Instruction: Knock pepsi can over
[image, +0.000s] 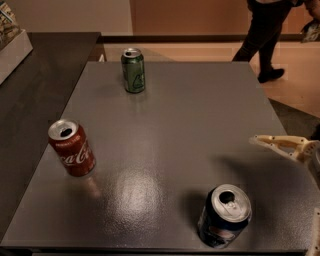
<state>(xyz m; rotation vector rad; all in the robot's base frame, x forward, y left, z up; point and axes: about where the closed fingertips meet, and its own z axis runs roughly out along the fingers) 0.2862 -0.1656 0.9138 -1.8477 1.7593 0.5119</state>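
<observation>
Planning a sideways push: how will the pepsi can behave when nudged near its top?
Standing upright and tall for its base, the pepsi can likely tips readily. Its top is opened, so it may be light, possibly empty. Once down, its round body would probably roll on the smooth table. The gripper hovers at the table's right edge.

You are looking at a dim scene: light is glaring off the table (200, 110) near its middle, and the gripper (294, 147) at the right edge is throwing a soft shadow onto it.
</observation>
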